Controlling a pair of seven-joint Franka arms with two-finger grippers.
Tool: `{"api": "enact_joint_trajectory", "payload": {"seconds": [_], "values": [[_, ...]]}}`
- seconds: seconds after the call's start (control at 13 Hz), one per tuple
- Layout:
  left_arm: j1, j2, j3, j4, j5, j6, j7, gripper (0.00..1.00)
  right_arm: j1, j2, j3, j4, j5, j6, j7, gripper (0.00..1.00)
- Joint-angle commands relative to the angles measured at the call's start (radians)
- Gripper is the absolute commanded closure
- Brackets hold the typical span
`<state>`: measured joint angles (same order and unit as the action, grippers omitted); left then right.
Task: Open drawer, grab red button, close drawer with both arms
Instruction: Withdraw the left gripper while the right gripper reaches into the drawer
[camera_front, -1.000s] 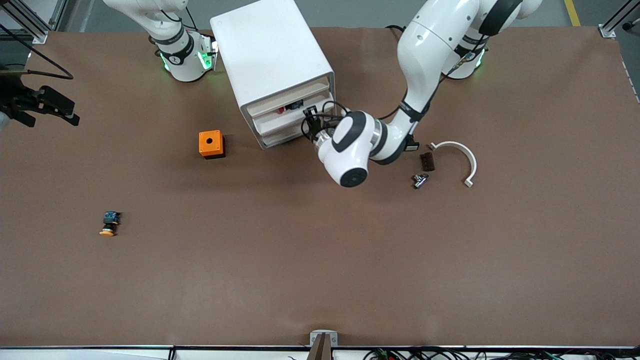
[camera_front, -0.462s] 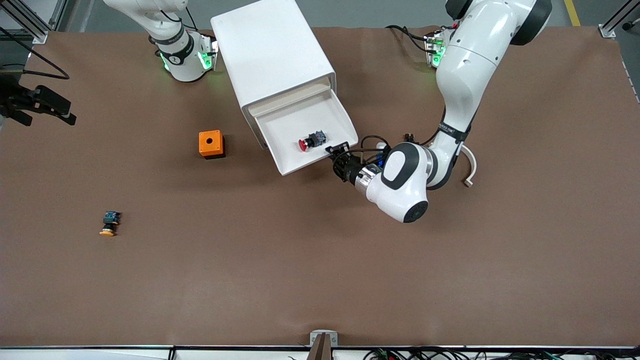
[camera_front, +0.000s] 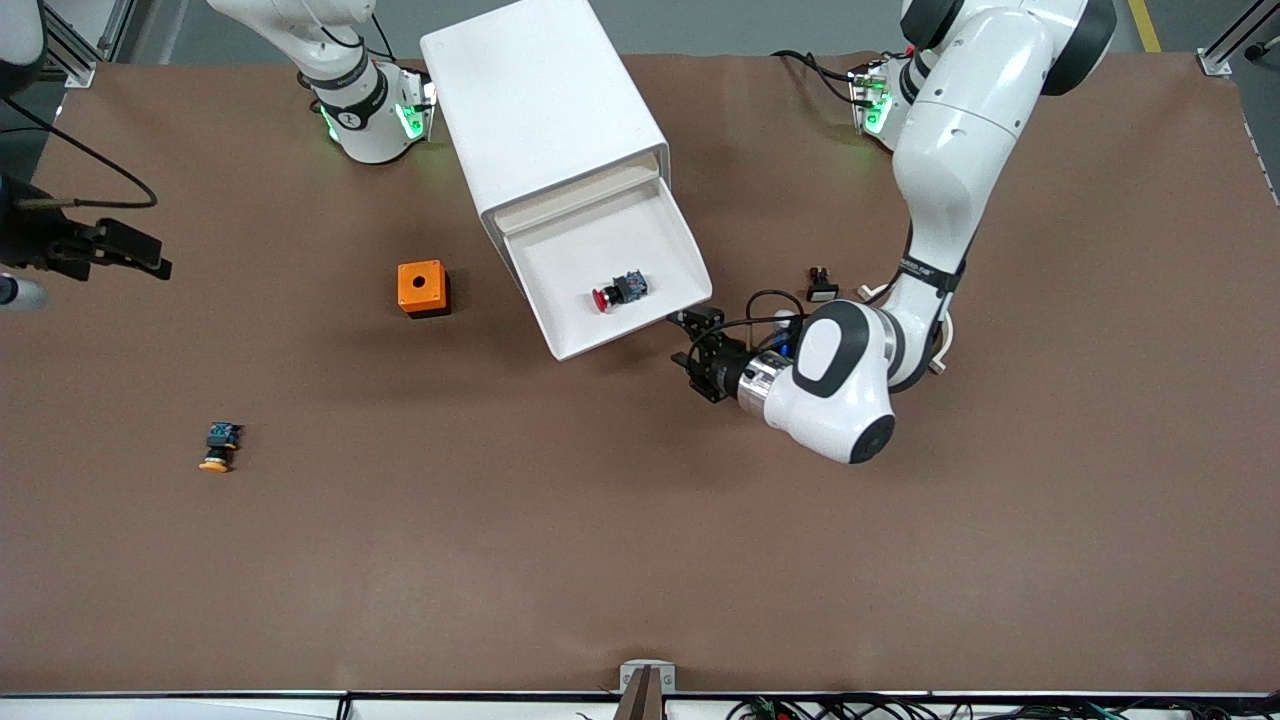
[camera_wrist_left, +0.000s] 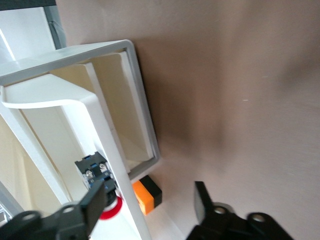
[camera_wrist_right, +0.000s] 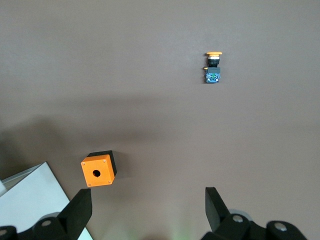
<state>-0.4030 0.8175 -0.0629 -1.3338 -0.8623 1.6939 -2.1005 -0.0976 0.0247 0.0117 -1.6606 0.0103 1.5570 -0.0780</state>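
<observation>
— What does the button (camera_front: 619, 291) look like, and where is it?

— Red round cap, dark blue-black body, lying on its side in the pulled-out drawer (camera_front: 640, 235) of the white cabinet (camera_front: 535, 100).

— Your grippers?

— My left gripper (camera_front: 697, 352) sits just off the drawer's corner, fingers apart, empty. My right gripper (camera_wrist_right: 145, 212) is spread wide, holding nothing, over the desk (camera_front: 600, 540) near the orange box (camera_front: 421, 288).

— Anything hidden?

— In my left wrist view a finger (camera_wrist_left: 97, 202) probably covers part of the cap.

The front view looks steeply down from high across the brown table (camera_front: 600, 560), robot bases at twelve o'clock. The left wrist view sits close against the pulled-out white tray drawer (camera_wrist_left: 135, 100). The right wrist view looks straight down from higher; both wrist views share the orange box with a hole (camera_wrist_right: 98, 170).
</observation>
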Motion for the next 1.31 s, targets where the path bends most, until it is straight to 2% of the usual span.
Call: {"api": "enact_joint_trajectory", "payload": {"seconds": [0.0, 0.15, 0.38, 0.46, 0.69, 0.85, 1.08, 1.23], "values": [[0.003, -0.001, 0.026, 0.063, 0.11, -0.034, 0.005, 0.0, -0.022, 0.085, 0.007, 0.054, -0.058, -0.003, -0.019, 0.0], [0.021, -0.004, 0.037, 0.087, 0.208, -0.046, 0.039, 0.0, -0.042, 0.135, 0.007, 0.097, -0.095, -0.002, -0.017, 0.0], [0.114, -0.03, 0.04, 0.087, 0.239, -0.048, 0.179, 0.0, -0.024, 0.133, 0.014, 0.104, -0.078, -0.009, 0.039, 0.0], [0.148, -0.053, 0.041, 0.087, 0.274, -0.06, 0.253, 0.0, 0.002, 0.133, 0.02, 0.102, -0.067, -0.011, 0.129, 0.0], [0.161, -0.119, 0.043, 0.085, 0.531, -0.088, 0.385, 0.0, 0.143, 0.118, 0.024, 0.094, 0.049, -0.028, 0.567, 0.0], [0.159, -0.168, 0.032, 0.082, 0.694, -0.089, 0.443, 0.0, 0.243, 0.1, 0.024, 0.088, 0.059, -0.028, 0.758, 0.0], [0.164, -0.24, 0.038, 0.076, 0.743, -0.094, 0.659, 0.0, 0.433, 0.089, 0.024, 0.085, 0.059, -0.014, 1.086, 0.0], [0.209, -0.305, 0.04, 0.07, 0.769, -0.176, 0.909, 0.0, 0.563, 0.095, 0.022, 0.07, 0.059, 0.053, 1.315, 0.0]]}}
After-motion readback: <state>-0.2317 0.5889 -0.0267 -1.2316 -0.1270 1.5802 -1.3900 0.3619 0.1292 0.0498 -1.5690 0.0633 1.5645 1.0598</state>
